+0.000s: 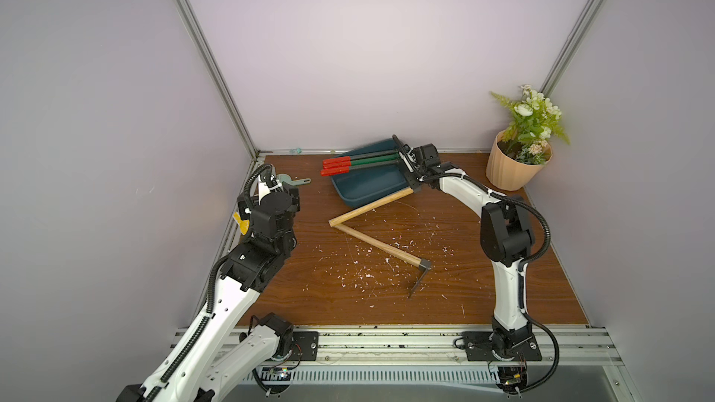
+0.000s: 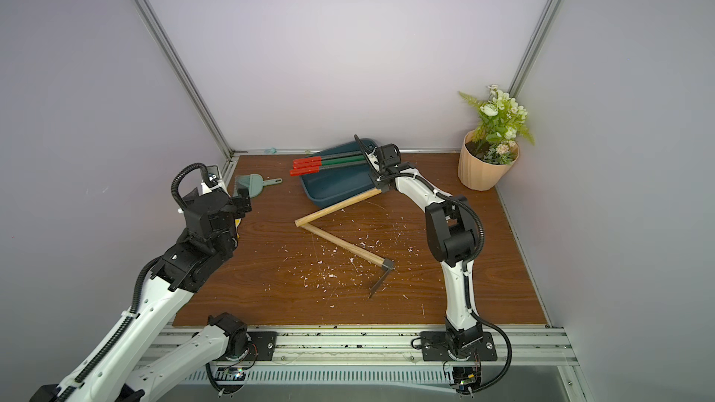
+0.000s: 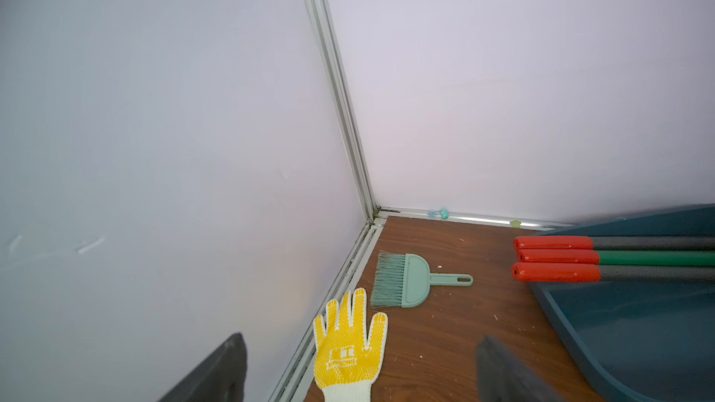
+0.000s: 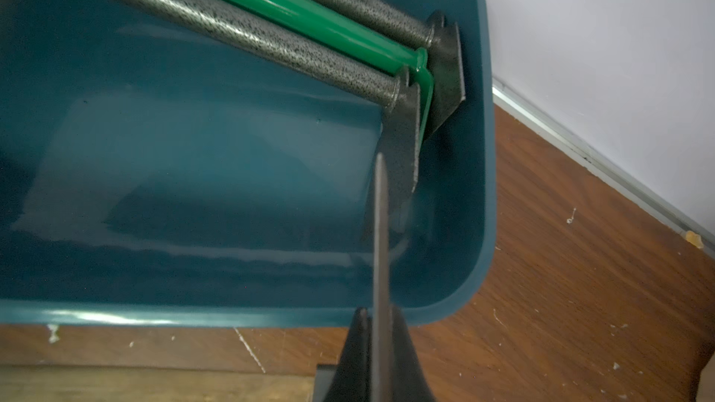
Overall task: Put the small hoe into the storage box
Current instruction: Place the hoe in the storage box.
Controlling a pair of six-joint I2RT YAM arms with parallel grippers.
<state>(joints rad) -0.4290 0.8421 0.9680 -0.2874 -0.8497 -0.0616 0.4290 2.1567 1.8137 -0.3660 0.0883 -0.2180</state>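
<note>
1. Bench (image 1: 348, 295), near zone: one second hoe (image 1: 379, 245) lies flat, free of both arms, its metal head toward the right arm. It is judged not to be the item being moved.

2. The small hoe (image 1: 371, 206) is grasped at its head. The right gripper (image 4: 380, 315) has its jaws clenched on the thin blade, edge-on in the right wrist view. The blade projects over the interior of the storage box (image 1: 350, 199), while the wooden handle slopes out past the near rim. Its free end sits just beside the second hoe's handle end; contact cannot be confirmed. Holding by the head probably lets the blade enter first. The hoe is not yet inside.

3. Box contents: three red-gripped tools (image 1: 360, 162), laid parallel along the far side, grips overhanging the rim.

4. The left gripper (image 3: 361, 346) has its jaws released and empty, parked clear of the box above one yellow glove (image 3: 344, 361), near one brush (image 3: 406, 282).

5. Far right corner: one flower pot (image 1: 514, 168).
</note>
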